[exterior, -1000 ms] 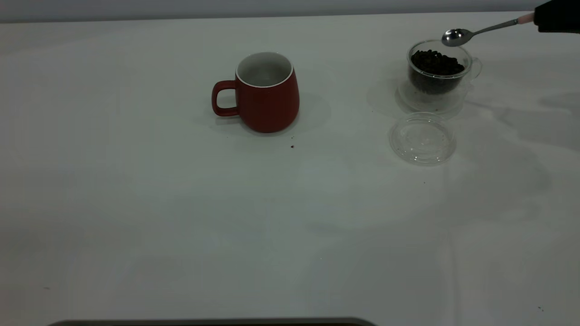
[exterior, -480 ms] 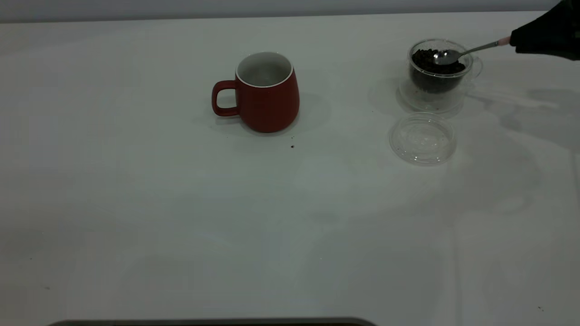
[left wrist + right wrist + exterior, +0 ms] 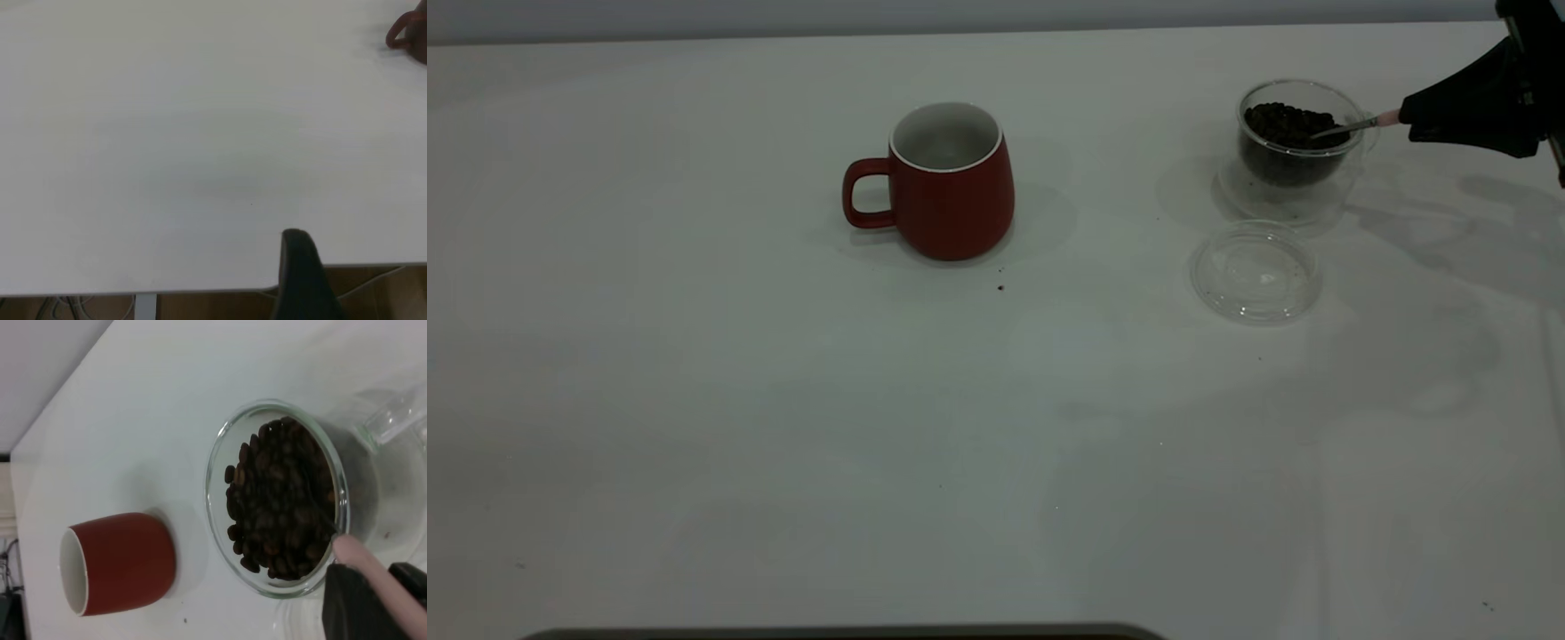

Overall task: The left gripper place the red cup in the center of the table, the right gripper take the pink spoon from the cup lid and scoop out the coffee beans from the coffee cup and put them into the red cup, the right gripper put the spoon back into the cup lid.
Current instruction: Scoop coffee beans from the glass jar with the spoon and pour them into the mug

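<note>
Pink spoon (image 3: 1352, 126), small metal teaspoon with pale pink handle: long axis roughly level, slightly tilted, handle toward the table's right edge, bowl end pointing toward the left and sunk out of sight among the beans; only the thin neck and pink handle show.

Table (image 3: 783, 427), large plain white tabletop: carries all items below.

Right gripper (image 3: 1409, 117), black angular two-jaw gripper: near the far right corner, just beside the glass cup, jaws clamped on the spoon's pink handle end.

Red cup (image 3: 951, 182), rounded dark-red ceramic mug with white interior: upright near the middle of the far edge, loop handle toward the left edge, nothing visible inside.

Coffee cup (image 3: 1296, 151), small clear double-walled glass cup: upright near the far right corner.

Cup lid (image 3: 1256, 271), round clear glass disc with raised rim: flat, just nearside of the glass cup, apart from it.

Coffee beans (image 3: 280, 497), heap of dark roasted beans: fill the glass cup.

Left gripper (image 3: 303, 280), black: over the table's edge, well apart from the mug; jaw state cannot be told.
</note>
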